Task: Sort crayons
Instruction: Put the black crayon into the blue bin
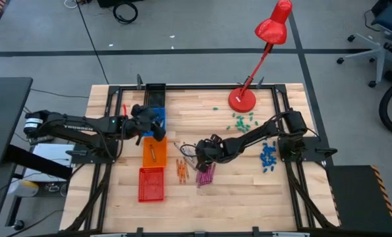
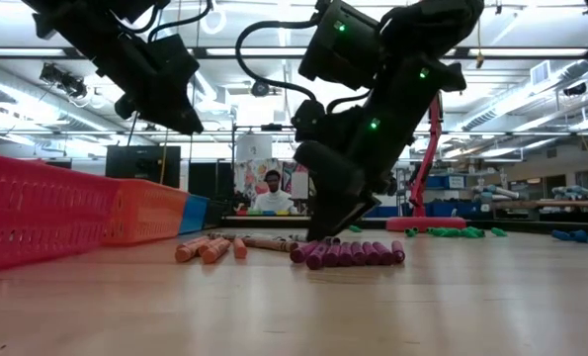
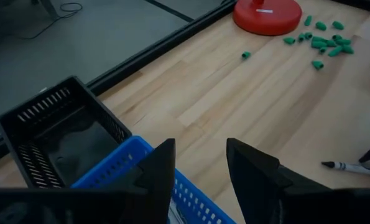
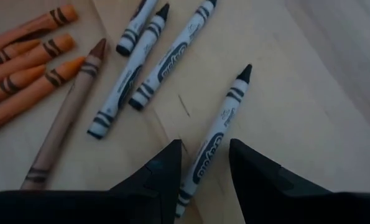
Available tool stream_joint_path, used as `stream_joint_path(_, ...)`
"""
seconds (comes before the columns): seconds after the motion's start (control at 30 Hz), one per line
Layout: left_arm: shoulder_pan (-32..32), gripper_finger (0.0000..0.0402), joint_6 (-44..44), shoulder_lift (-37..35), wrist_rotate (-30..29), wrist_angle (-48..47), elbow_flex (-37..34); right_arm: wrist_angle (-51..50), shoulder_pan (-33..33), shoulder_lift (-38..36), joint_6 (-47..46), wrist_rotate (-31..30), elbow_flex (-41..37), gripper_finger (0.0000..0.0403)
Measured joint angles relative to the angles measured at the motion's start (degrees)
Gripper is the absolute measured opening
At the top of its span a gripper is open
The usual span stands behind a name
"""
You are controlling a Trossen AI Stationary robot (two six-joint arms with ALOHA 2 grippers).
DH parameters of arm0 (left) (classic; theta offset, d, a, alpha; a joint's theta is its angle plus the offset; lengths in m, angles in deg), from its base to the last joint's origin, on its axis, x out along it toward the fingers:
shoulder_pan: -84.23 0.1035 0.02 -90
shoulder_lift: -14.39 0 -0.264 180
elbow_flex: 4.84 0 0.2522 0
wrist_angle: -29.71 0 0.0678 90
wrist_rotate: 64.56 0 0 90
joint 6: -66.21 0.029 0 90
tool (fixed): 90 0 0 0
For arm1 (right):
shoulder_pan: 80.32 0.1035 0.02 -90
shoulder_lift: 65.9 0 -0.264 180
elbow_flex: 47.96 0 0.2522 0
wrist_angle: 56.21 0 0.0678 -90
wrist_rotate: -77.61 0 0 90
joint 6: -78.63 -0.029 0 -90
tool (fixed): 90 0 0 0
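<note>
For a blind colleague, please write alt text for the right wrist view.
The right gripper, open, straddles one grey crayon lying on the wooden table. Three more grey crayons, orange crayons and a brown one lie beyond.

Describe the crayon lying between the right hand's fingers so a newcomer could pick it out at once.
Start from the red desk lamp on the wooden table and go down to the right hand at mid-table. Between its open fingers lies a grey paper-wrapped crayon with a black tip. Unlike the other grey crayons, it lies alone, apart from their cluster.
</note>
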Motion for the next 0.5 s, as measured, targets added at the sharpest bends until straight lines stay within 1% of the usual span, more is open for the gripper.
stream_joint_path(0.2,-0.57,0.0157,0.06,0.00,0.11,0.04,0.00,-2.13,-0.82,-0.26,0.66,4.69,0.00,0.0132)
stream_joint_path(0.3,-0.57,0.0157,0.07,0.00,0.11,0.04,0.00,-2.32,-1.14,-0.26,0.99,5.87,-0.02,0.0122)
stream_joint_path(0.4,-0.57,0.0157,0.08,0.00,0.13,0.05,0.02,-2.29,-1.16,-0.24,1.54,6.46,-0.07,0.0102)
stream_joint_path(0.5,-0.57,0.0157,0.09,0.00,0.15,0.06,0.02,-2.24,-1.16,-0.20,1.80,7.12,-0.11,0.0073)
